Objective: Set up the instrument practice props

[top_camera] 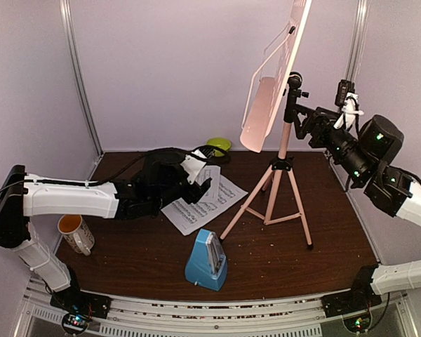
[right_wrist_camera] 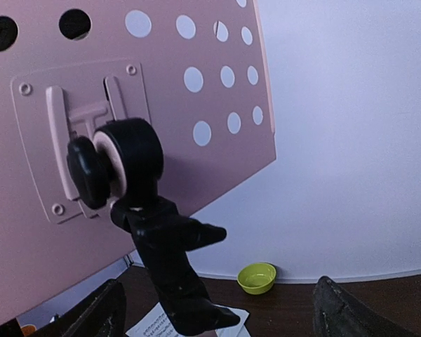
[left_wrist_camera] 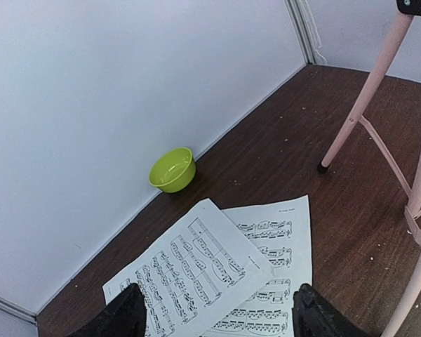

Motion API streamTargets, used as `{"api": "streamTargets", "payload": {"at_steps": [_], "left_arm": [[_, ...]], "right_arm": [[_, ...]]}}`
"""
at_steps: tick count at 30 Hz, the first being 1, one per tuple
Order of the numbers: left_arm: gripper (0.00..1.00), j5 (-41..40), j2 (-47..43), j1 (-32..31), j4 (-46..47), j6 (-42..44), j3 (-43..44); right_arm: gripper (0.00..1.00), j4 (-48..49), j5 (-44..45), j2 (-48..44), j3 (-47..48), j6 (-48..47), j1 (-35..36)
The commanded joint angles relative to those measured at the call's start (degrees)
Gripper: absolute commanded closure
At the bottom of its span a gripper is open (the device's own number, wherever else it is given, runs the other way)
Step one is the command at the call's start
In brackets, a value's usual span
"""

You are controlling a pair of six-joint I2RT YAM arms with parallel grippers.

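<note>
The pink tripod music stand [top_camera: 279,184] stands upright at centre right, its perforated desk [top_camera: 275,77] tilted up high. Two white sheet-music pages [top_camera: 203,203] lie overlapped flat on the brown table. My left gripper [top_camera: 208,185] hovers open well above them; in the left wrist view the top page [left_wrist_camera: 189,270] and lower page [left_wrist_camera: 281,263] lie between its spread fingers [left_wrist_camera: 123,317]. My right gripper [top_camera: 306,124] is open beside the stand's black head [right_wrist_camera: 161,242], behind the desk [right_wrist_camera: 161,105], not gripping it. The blue metronome [top_camera: 207,261] stands near the front.
A white mug [top_camera: 76,233] with an orange inside stands at the left. A lime-green bowl [top_camera: 219,145] sits by the back wall; it also shows in the left wrist view [left_wrist_camera: 172,169] and the right wrist view [right_wrist_camera: 257,277]. The tripod legs [left_wrist_camera: 368,105] spread right of the pages.
</note>
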Motion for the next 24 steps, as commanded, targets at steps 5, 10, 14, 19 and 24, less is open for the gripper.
{"api": "streamTargets", "payload": {"at_steps": [5,10,14,19,24], "left_arm": [[0.27,0.9,-0.6,1.4,0.5,-0.9,0.5],[0.27,1.3,-0.3,1.8,0.0,-0.9,0.8],[0.27,1.5,-0.2,2.2,-0.3,-0.7,1.2],[0.27,1.3,-0.2,2.5,-1.0,-0.6,1.4],[0.27,1.3,-0.5,2.8,-1.9,0.3,1.4]], "right_arm": [[0.15,-2.0,16.7,1.8,-2.7,2.0,5.4],[0.25,-1.8,27.0,6.4,-0.5,3.0,9.5],[0.38,-1.7,35.1,11.0,2.2,4.2,13.0],[0.56,1.3,43.3,15.5,4.4,1.4,15.2],[0.78,6.7,46.0,17.2,4.1,-2.0,15.2]]}}
